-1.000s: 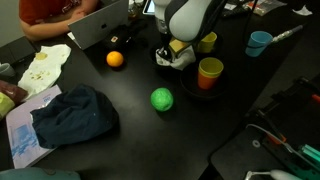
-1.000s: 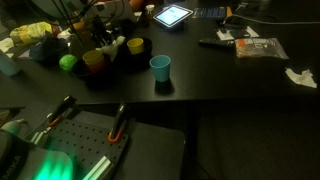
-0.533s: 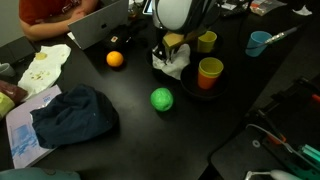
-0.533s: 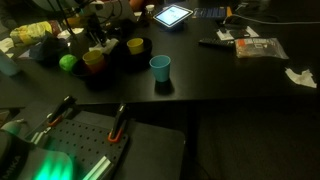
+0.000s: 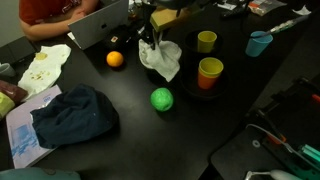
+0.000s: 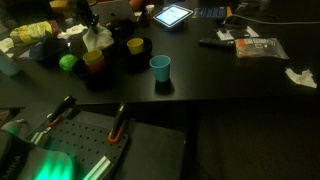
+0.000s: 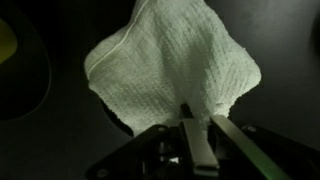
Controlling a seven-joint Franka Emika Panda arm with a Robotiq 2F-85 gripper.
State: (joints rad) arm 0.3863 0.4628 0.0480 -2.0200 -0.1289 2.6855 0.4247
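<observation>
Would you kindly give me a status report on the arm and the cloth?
Jaws shut on white cloth. Cloth hanging, seemingly clear of table. Orange cup and green ball close by, not touching.

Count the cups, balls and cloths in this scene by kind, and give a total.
Cups: 4 (yellow cup, yellow cup stacked in an orange cup, blue cup)
Balls: 2 (orange ball, green ball)
Cloths: 2 (white cloth hanging from the gripper, dark blue cloth on the table)
Total: 8, leaving out the stained sheet, which may be paper.
</observation>
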